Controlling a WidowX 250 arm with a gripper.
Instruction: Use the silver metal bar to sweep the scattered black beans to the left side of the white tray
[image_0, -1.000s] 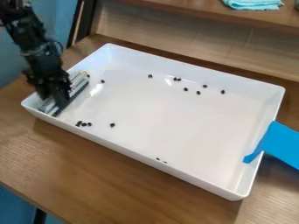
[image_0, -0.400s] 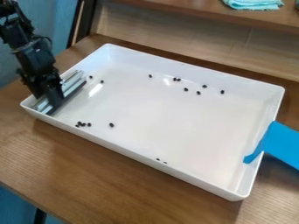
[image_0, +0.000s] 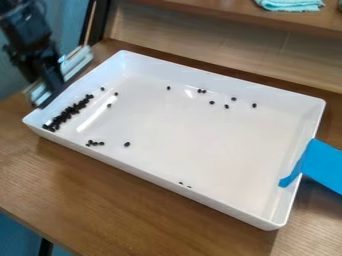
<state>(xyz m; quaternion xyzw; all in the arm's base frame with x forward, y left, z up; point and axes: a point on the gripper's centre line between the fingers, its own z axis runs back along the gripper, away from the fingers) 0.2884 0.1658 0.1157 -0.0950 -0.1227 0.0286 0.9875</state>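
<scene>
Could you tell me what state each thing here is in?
Gripper: raised by the tray's left end, holding the long tool.
Long tool: held up at a slant.
White tray: upright, uncovered.
Black pieces: many bunched in a slanting row in the tray, others scattered.
Blue strip: over the tray's right rim.
Teal cloth: seemingly folded.

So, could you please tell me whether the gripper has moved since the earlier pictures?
Yes. Against the tray, the gripper and bar have risen from inside its left end to over or beyond the rim there.
</scene>
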